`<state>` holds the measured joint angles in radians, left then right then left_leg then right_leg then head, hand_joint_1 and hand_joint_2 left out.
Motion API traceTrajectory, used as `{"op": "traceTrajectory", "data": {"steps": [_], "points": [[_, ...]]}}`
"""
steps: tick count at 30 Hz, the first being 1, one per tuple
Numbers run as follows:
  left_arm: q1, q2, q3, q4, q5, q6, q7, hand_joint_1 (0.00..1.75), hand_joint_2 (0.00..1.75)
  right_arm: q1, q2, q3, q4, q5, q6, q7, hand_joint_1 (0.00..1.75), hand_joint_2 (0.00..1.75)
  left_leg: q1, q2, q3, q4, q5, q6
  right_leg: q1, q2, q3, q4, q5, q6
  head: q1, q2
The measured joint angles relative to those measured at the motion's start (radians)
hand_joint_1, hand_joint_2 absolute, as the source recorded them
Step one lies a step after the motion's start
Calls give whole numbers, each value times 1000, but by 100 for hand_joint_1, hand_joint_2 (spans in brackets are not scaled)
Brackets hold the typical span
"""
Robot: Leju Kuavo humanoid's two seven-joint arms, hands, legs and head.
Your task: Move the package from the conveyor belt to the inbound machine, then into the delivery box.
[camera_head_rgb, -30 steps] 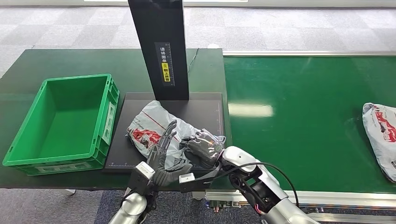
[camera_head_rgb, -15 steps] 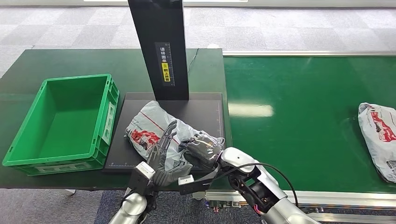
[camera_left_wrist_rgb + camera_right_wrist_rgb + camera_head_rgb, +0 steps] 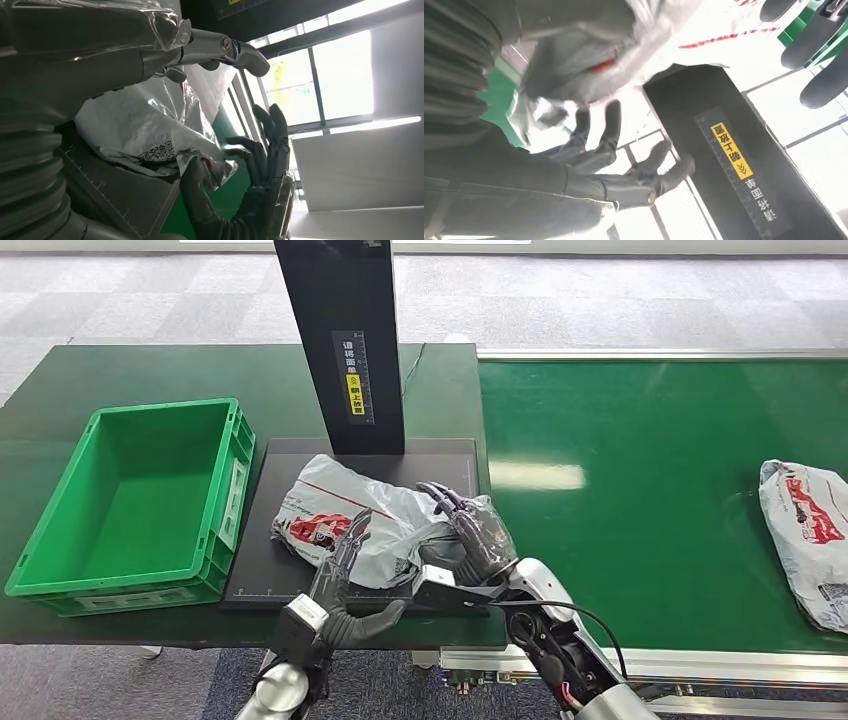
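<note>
Right hand [image 3: 478,537], fingers spread and released, touches the package [image 3: 355,520] lying between it and the open left hand [image 3: 345,575].

I saw the package [image 3: 350,510] lying on the inbound machine's platform [image 3: 440,465], in front of its upright column [image 3: 345,340]. The delivery box [image 3: 130,500] sat left of the platform. Right of it ran the conveyor belt [image 3: 650,470], carrying a second package [image 3: 810,535] near its right end.

Pkg [image 3: 355,515] on inbound machine [image 3: 455,465] betw. both hands (fingers spread).
</note>
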<state>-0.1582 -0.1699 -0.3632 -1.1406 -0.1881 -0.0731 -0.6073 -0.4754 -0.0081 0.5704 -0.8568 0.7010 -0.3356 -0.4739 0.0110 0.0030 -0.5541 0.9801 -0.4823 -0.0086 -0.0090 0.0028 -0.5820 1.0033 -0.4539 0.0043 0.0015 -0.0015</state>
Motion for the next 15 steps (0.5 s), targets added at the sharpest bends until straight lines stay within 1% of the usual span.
{"op": "traceTrajectory", "data": {"steps": [9,15], "points": [[0,2,2,0,-4,1,0,0,175,28,14,-63,-36,-1,-23,-1,0,175,0,-1,0,0,0,0,0,0,0,0,0,0,0,0],[0,0,4,0,-8,1,0,0,175,61,16,-108,-102,-33,-71,-34,0,175,0,-1,0,0,0,0,0,0,0,0,0,0,0,0]]}}
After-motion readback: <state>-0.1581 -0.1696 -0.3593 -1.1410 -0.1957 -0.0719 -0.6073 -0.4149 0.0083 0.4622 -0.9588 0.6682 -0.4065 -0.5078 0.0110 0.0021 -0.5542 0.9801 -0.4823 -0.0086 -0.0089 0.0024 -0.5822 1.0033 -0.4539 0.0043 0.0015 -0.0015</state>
